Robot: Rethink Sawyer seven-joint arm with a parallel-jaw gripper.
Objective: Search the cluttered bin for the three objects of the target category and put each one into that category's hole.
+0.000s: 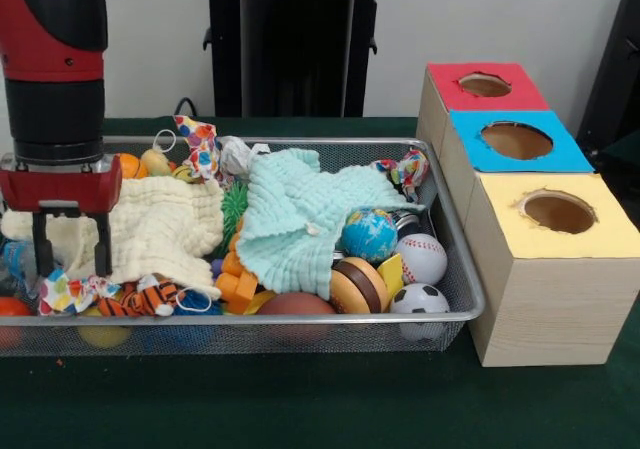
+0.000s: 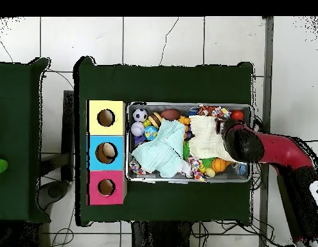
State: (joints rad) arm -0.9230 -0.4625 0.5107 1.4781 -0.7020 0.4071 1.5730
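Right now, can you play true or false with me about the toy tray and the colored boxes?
1. The gripper hangs over the cream cloth at one end of the wire tray. True.
2. The gripper is holding a soccer ball. False: its fingers are open and empty; the soccer ball lies at the tray's other end.
3. The box has three holes, with red, blue and yellow tops. True.
4. A mint green cloth lies spread over toys in the tray. True.
5. The box stands inside the tray. False: it stands on the table beside the tray.
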